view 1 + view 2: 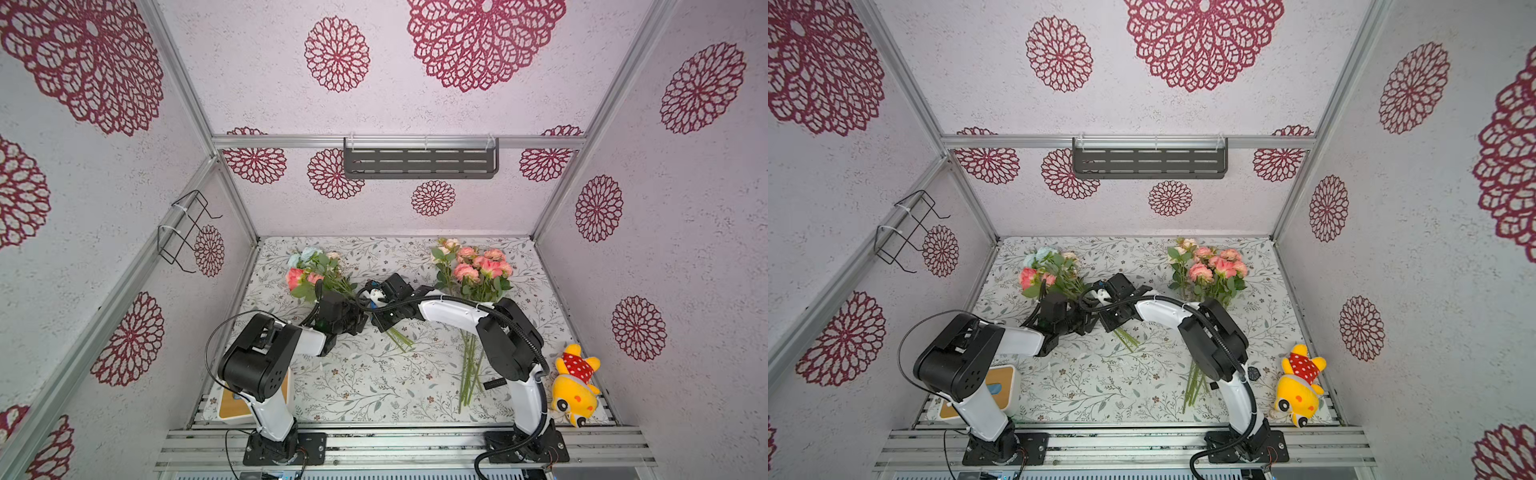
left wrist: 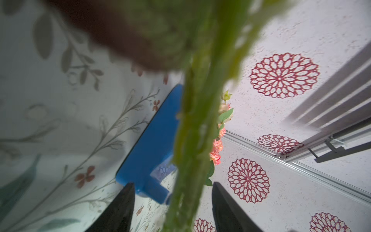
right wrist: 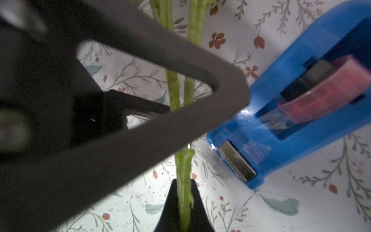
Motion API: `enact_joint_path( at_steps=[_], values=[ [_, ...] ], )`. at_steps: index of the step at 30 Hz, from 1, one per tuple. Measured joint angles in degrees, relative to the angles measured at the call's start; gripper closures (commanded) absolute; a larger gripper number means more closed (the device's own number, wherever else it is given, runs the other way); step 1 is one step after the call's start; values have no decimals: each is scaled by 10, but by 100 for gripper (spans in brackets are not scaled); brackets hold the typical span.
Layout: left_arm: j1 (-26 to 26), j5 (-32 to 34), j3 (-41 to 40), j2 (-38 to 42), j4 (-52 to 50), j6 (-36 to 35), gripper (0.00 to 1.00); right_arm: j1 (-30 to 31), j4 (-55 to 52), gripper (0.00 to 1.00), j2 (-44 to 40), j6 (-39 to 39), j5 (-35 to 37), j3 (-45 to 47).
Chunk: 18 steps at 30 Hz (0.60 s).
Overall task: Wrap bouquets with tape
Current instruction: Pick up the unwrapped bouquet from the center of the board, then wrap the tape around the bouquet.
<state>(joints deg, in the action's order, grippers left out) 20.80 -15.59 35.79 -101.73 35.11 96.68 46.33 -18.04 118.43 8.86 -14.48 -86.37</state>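
Observation:
One of the bouquets [image 1: 316, 270], with a pale blue bloom, lies at the back left, its green stems [image 1: 401, 340] running toward the table's middle. My right gripper [image 3: 183, 200] is shut on those stems [image 3: 183, 160]. My left gripper [image 2: 172, 202] is open astride the same stems [image 2: 192, 140], with a gap on either side. In a top view the two grippers [image 1: 359, 322] [image 1: 380, 322] meet over the stems. The blue tape dispenser [image 3: 301, 104] [image 2: 148, 140] sits on the cloth just beside them, mostly hidden under the right wrist in both top views. The second bouquet [image 1: 478, 270] lies untouched at the back right.
A yellow plush toy [image 1: 575, 386] lies at the front right edge. A box with an orange top [image 1: 232, 405] sits under my left arm at the front left. A small black object [image 1: 494, 383] rests by the right bouquet's stem ends. The walls carry a wire rack [image 1: 183, 232] and a dark shelf [image 1: 419, 160].

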Motion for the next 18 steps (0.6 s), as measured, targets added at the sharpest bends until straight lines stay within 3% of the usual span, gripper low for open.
enact_joint_path(
  at_steps=[14,18],
  values=[
    [3,-3,26,-26,12,-2,70,0,2,100,0,3,-8,0],
    [3,-3,27,-41,23,-6,93,0,2,100,0,4,-8,2]
  ],
)
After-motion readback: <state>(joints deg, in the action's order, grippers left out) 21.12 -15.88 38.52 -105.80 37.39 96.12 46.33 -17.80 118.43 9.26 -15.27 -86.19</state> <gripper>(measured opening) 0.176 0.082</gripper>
